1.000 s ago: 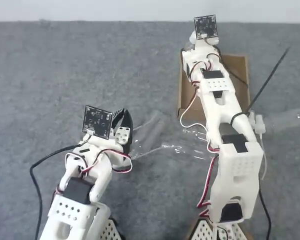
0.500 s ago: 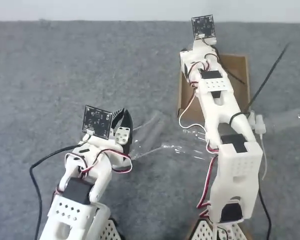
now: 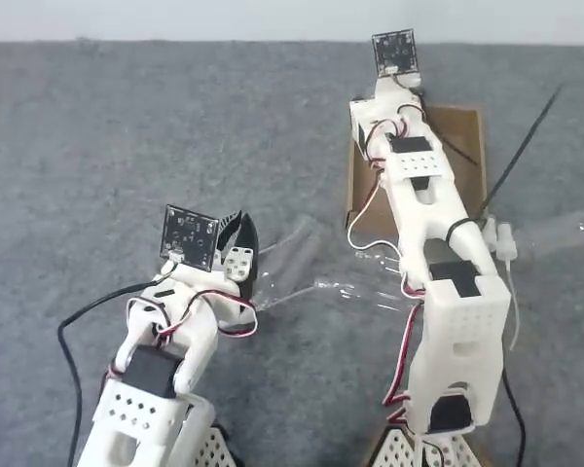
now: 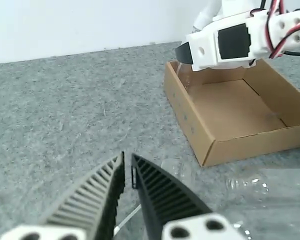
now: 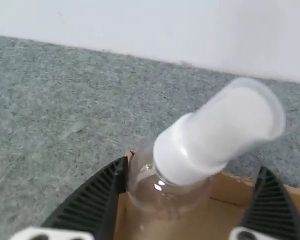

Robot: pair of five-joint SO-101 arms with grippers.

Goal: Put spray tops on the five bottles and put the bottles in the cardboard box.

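A clear bottle with a white spray top stands upright at the far left corner of the cardboard box. My right gripper is open around it: one finger lies against the bottle's shoulder, the other stands clear of it. In the high view the right arm stretches over the box, its gripper at the far rim. My left gripper is shut on nothing, low over the carpet beside a clear bottle lying flat. From the left wrist, the box looks otherwise bare.
More clear bottles lie on the grey carpet: one between the arms and one right of the box. A white spray top lies beside the right arm. A black cable crosses over the box.
The right arm's far end has shifted slightly left and farther along the box's back edge. The left arm has not moved.
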